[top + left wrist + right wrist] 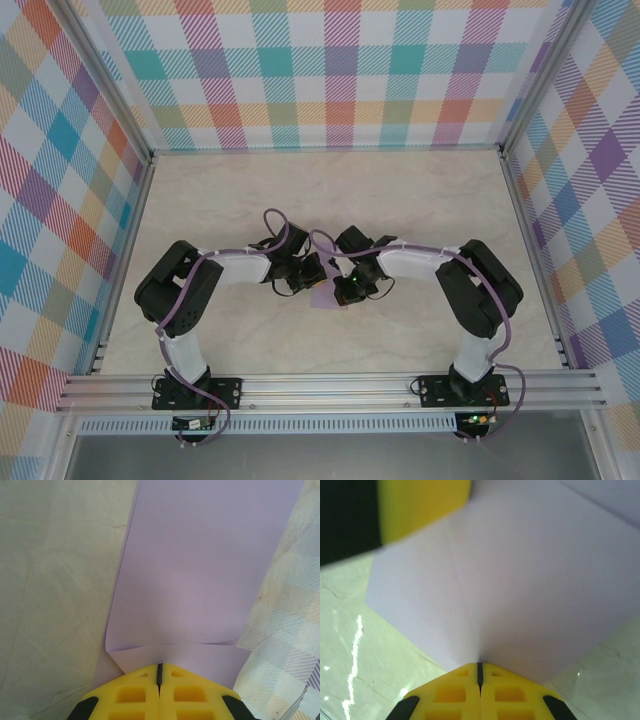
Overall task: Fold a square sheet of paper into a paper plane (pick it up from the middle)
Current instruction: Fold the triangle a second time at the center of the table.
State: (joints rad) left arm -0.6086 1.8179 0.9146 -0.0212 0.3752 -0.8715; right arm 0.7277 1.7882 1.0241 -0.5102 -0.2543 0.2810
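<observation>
Paper (322, 294) shows at the middle of the top view as a small lavender patch with the table (420, 190) around it, squeezed between the two arm tips. The left gripper (308, 278) meets it from the left and the right gripper (348, 288) from the right. Both touch it, and they cover most of the sheet.

In the left wrist view the sheet runs as a broad band from the bottom centre up to the top edge, leaning slightly right. Its near end meets the yellow fingers (140, 690) at the bottom centre, where a narrow strip is turned over along a crease across the band. These fingers are pressed together with only a thin dark line between them. The paper's edge goes into that line, so it is pinched. Pale table lies at the left and the checked wall's reflection at the lower right.

In the right wrist view the sheet covers the centre and upper right, fanning out from the fingers (505, 695) at the bottom centre. A faint crease rises from their meeting line toward the top. They too are pressed together on the paper's edge. A blurred yellow and black finger of the left gripper crosses the upper left corner, against the sheet. Glossy table shows at the lower left and lower right. Whether the sheet rests on the table or hangs above it cannot be told.
</observation>
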